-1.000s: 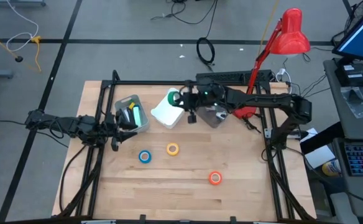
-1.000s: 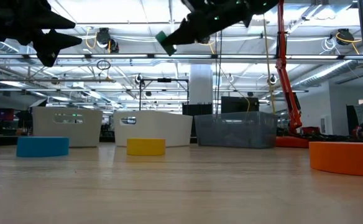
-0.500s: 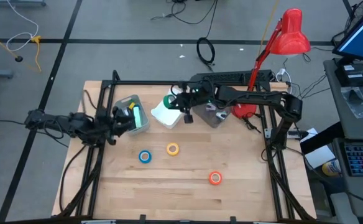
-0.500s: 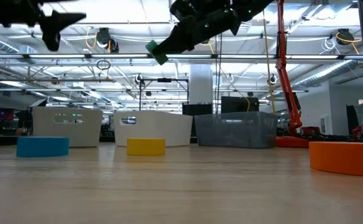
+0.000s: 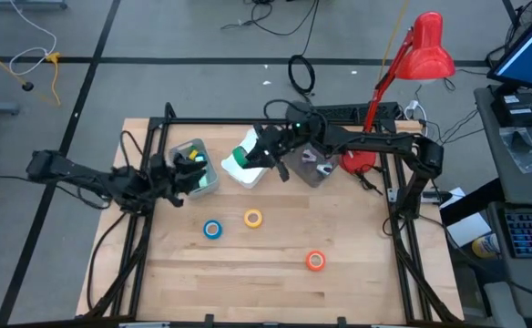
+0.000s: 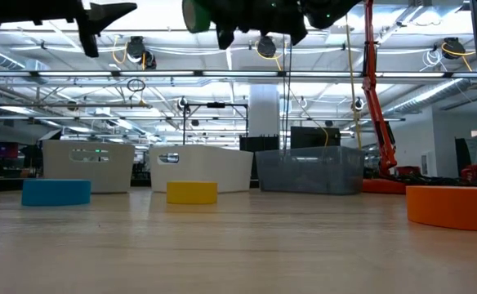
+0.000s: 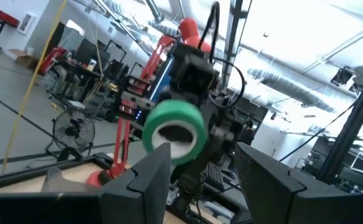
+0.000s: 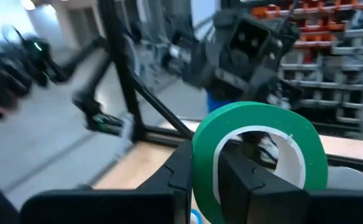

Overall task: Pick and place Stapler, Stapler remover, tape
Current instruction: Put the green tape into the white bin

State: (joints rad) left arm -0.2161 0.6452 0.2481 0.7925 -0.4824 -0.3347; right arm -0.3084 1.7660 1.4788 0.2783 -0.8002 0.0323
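My right gripper (image 5: pixel 248 157) hangs high over the white bin (image 5: pixel 248 173), shut on the green tape roll (image 5: pixel 237 157). The roll also shows at the top of the low view (image 6: pixel 196 15) and in the left wrist view (image 7: pixel 172 130). The blue (image 5: pixel 212 230), yellow (image 5: pixel 253 218) and orange (image 5: pixel 315 261) tape rolls lie flat on the table. My left gripper (image 5: pixel 177 175) hovers open beside the grey bin (image 5: pixel 193 166), holding nothing, its fingers pointing toward the green roll. No stapler or stapler remover can be made out. My right gripper pinches the green roll's ring wall (image 8: pixel 204 168), one finger (image 8: pixel 240 180) inside the hole and one (image 8: pixel 176 177) outside. The roll is lifted clear, high above the table, standing on edge in front of the fingers.
Three bins stand in a row at the table's far side: the grey bin on the left with yellow and green items inside, the white bin in the middle, and a clear bin (image 5: pixel 307 169) on the right. A red desk lamp (image 5: pixel 425 46) stands at the far right corner.
My right gripper has carried the green roll up over the white bin, turning as it went. My left gripper has risen and moved a little toward the far edge, beside the grey bin.
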